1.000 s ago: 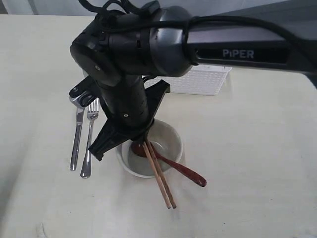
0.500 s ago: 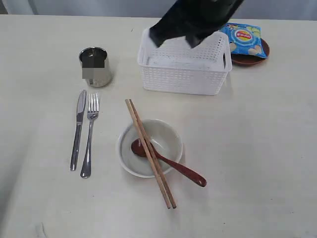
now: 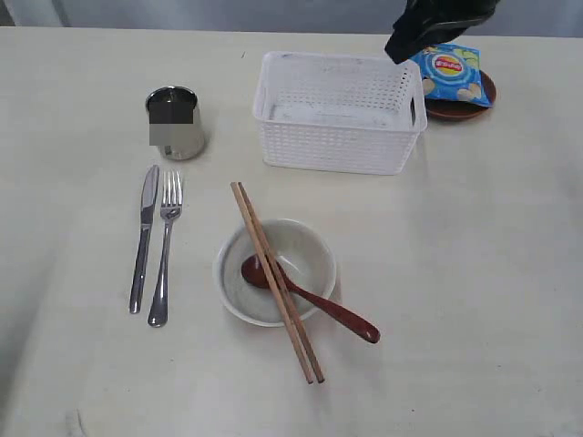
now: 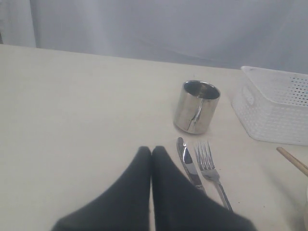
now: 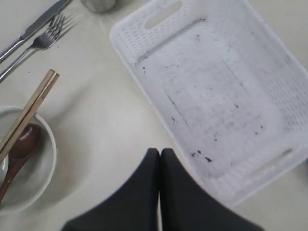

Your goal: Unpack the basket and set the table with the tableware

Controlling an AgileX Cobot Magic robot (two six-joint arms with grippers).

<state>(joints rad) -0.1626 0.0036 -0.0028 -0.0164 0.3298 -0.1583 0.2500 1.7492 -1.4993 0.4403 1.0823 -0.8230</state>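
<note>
A second ago my right arm hung low over the bowl (image 3: 273, 273) with the chopsticks (image 3: 276, 282) under it; now it has pulled away to the far corner beyond the basket (image 3: 339, 114), and the chopsticks lie on their own across the bowl's rim, one end on the surface (image 3: 474, 273). My right end effector (image 5: 160, 152) has its fingers pressed together with nothing between them, and my left end effector (image 4: 151, 149) is also closed and empty, held up well away from the knife (image 3: 143, 238) and fork (image 3: 165, 250). I judge that placement finished. The basket is empty, showing only dark specks on its floor. The bowl holds the head of the spoon (image 3: 310, 300), whose handle leans out over the rim. I see nothing in the cup (image 3: 176, 123). The plate (image 3: 474, 106) beside the basket carries the chip bag (image 3: 451, 73), so it may still need setting.
</note>
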